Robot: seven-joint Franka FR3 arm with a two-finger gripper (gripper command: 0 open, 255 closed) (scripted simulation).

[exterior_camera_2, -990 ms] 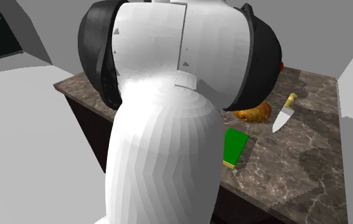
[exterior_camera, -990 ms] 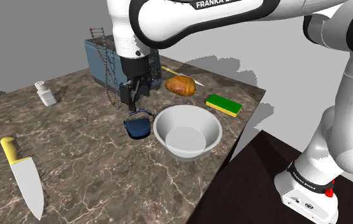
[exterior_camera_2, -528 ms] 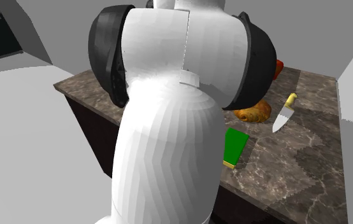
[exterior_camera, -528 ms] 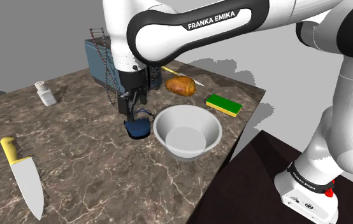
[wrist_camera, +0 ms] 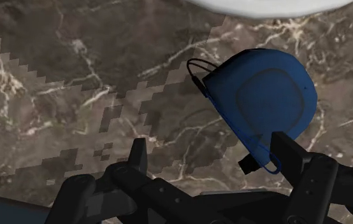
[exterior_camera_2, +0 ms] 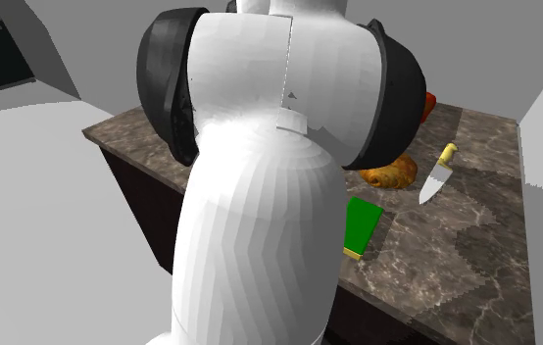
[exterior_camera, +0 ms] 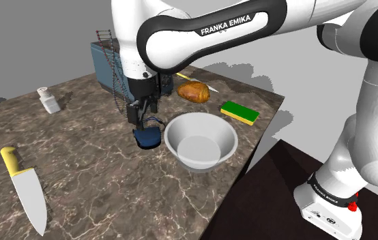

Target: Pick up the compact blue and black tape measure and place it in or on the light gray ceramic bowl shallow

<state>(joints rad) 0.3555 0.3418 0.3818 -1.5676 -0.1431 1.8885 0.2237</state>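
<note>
In the shoulder view, the blue tape measure (exterior_camera: 147,138) lies flat on the marble counter (exterior_camera: 78,157), just beside the pale shallow bowl (exterior_camera: 201,140) on the side toward that view's left. That puts it a short carry from where it has to go. The gripper (exterior_camera: 142,117) hangs straight above it, pointing down, which looks like the set-up for a grasp from the top. It is close over the tape but does not have it. The bowl has nothing in it, so the placing is yet to be done.

In the second exterior view, the white arm (exterior_camera_2: 260,196) stands in front of the middle of the counter. Beside it lie a green sponge (exterior_camera_2: 362,223) and a brown pastry (exterior_camera_2: 392,174), well out of the way of the work.

In the wrist view, the fingers (wrist_camera: 138,159) stand wide apart with bare counter (wrist_camera: 73,76) between them — nothing is clasped. The tape measure (wrist_camera: 264,95) lies ahead of the right-hand finger rather than midway in the gap, and that finger overlaps its near edge and the thin loop at its corner; whether it touches cannot be told. The bowl's rim (wrist_camera: 264,5) lies just beyond the tape. The gripper (wrist_camera: 210,141) likely needs a small sideways shift before closing — otherwise one finger may come down on the case.
</note>
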